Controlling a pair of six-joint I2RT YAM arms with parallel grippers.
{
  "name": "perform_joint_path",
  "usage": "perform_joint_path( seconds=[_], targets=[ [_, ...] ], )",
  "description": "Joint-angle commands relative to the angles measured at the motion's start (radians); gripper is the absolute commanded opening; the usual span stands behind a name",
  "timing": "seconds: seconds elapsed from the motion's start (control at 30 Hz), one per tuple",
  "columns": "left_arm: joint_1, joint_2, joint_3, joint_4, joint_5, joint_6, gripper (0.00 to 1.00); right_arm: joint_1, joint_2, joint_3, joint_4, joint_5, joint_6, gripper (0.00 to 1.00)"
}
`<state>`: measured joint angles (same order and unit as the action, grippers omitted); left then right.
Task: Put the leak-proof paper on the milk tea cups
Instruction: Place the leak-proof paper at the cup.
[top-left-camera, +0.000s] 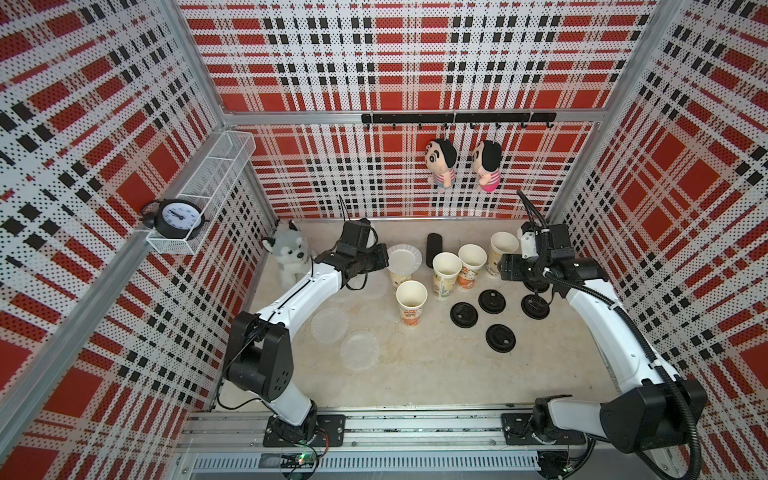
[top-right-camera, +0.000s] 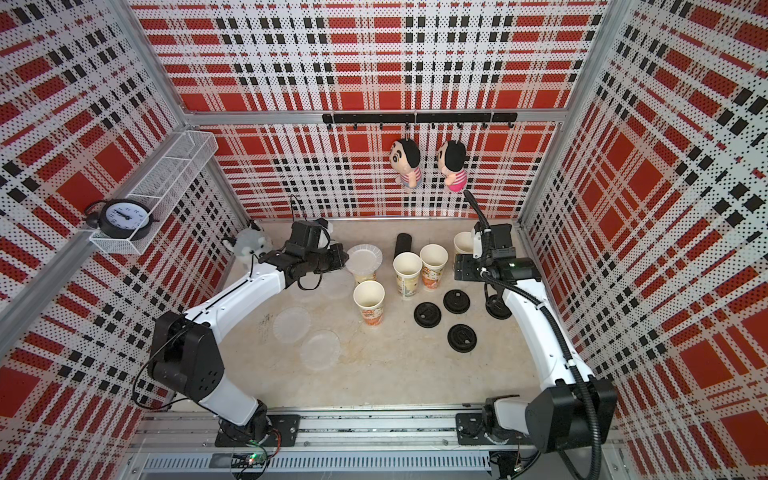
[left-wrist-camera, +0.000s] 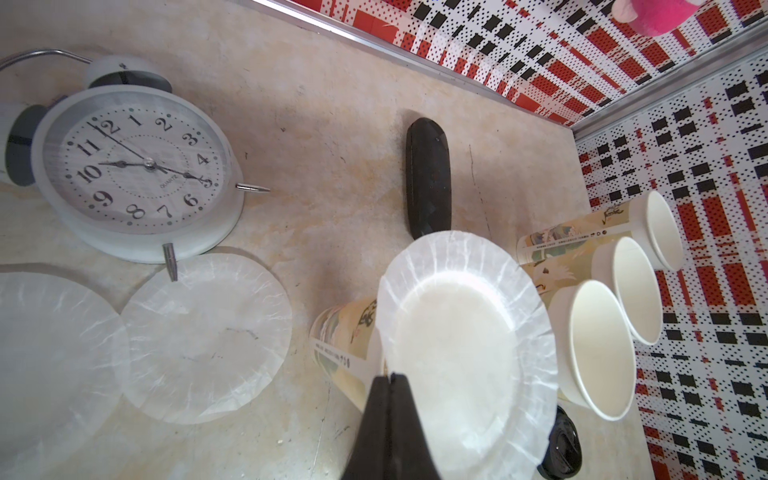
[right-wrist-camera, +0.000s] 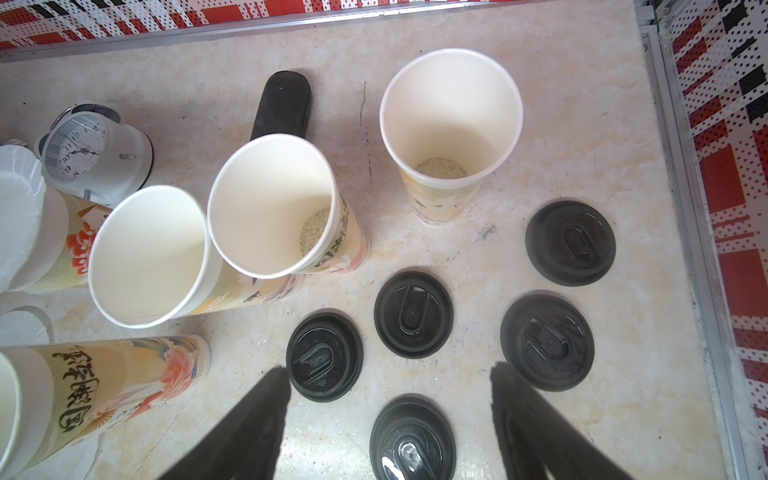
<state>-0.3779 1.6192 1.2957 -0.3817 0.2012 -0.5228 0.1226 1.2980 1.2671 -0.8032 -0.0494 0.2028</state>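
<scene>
The cups (top-left-camera: 411, 316) are white with orange-red prints, the lids (top-left-camera: 500, 338) black, the walls (top-left-camera: 415, 62) red-black-white plaid.

Both top views looked steeply down from the front; both wrist cameras, close to the table (right-wrist-camera: 478, 257), shared the milk tea cups (right-wrist-camera: 451, 112).

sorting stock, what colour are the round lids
Black; the lids show best in the right wrist view.
</scene>
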Motion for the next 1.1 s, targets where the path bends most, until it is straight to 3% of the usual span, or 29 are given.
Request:
perform_joint_path(
  seconds=[0.0, 0.23, 0.53, 0.7, 0.87, 1.07],
  targets=[
    [0.007, -0.001, -0.006, 0.009, -0.012, 0.018, 0.0, 0.004, 0.0, 0.018, 0.001, -0.006, -0.013, 0.81],
    [0.007, -0.001, -0.007, 0.008, -0.008, 0.018, 0.32, 0.004, -0.003, 0.018, -0.001, -0.006, -0.013, 0.82],
    [0.014, -0.022, 0.025, -0.004, -0.025, 0.02, 0.58, 0.004, -0.007, 0.006, -0.029, 0.023, 0.013, 0.85],
    [0.027, -0.107, 0.025, -0.011, -0.084, 0.044, 0.76, 0.004, -0.042, -0.107, -0.054, 0.051, 0.062, 0.87],
    [0.036, -0.204, 0.023, -0.02, -0.148, 0.073, 0.86, 0.015, -0.064, -0.239, -0.056, 0.033, 0.148, 0.87],
    [0.039, -0.267, 0.02, -0.059, -0.178, 0.11, 0.91, 0.122, -0.006, -0.336, -0.066, 0.075, 0.267, 0.88]
  ],
)
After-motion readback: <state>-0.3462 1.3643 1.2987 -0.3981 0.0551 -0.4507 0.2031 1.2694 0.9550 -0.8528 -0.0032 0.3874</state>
